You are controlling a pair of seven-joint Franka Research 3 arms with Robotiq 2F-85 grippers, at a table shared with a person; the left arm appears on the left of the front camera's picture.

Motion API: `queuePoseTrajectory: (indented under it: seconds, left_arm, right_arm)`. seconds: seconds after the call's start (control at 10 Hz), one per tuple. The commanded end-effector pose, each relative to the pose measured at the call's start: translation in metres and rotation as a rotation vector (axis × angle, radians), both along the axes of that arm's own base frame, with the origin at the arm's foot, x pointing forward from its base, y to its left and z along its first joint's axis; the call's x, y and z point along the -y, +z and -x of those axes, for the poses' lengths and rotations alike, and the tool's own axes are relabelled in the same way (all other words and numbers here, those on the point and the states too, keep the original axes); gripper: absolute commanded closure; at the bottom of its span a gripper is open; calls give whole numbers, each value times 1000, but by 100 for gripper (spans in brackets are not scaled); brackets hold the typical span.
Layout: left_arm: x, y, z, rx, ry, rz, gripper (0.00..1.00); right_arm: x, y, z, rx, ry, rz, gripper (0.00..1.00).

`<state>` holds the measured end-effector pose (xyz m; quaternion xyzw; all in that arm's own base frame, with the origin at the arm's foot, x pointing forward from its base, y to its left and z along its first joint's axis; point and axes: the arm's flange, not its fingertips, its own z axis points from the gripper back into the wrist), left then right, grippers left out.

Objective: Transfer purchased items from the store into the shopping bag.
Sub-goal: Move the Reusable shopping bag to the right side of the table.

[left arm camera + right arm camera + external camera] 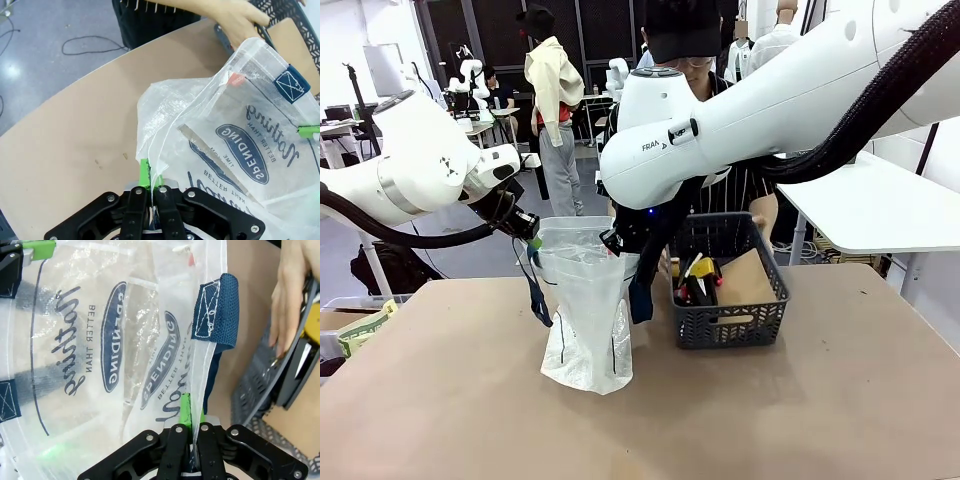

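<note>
On the desk (820, 420), the shopping bag (585, 320) stands beside the store basket (730, 325), which holds the purchased items (700, 280). The left gripper (150, 187) and right gripper (192, 417) have jaws clenched on opposite rims. The thin plastic may slip free, collapsing the mouth.

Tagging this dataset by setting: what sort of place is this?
Probably a lab staged as a shop checkout: a shopping bag beside a basket of goods on a work table, loose cable on the bare floor.
</note>
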<state>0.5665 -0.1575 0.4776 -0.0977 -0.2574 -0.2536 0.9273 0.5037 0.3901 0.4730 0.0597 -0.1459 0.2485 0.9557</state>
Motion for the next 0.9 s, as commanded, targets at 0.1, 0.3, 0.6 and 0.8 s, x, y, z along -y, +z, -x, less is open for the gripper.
queuePoseTrajectory:
  seconds: [0.1, 0.3, 0.6, 0.8]
  left_arm:
    - [-1, 0, 0, 0, 1, 0, 100]
    - [-1, 0, 0, 0, 1, 0, 100]
    - [-1, 0, 0, 0, 1, 0, 100]
    - [-1, 0, 0, 0, 1, 0, 100]
  right_arm:
    - [1, -2, 1, 1, 0, 1, 100]
    - [1, -2, 1, 1, 0, 1, 100]
    - [1, -2, 1, 1, 0, 1, 100]
    - [1, -2, 1, 1, 0, 1, 100]
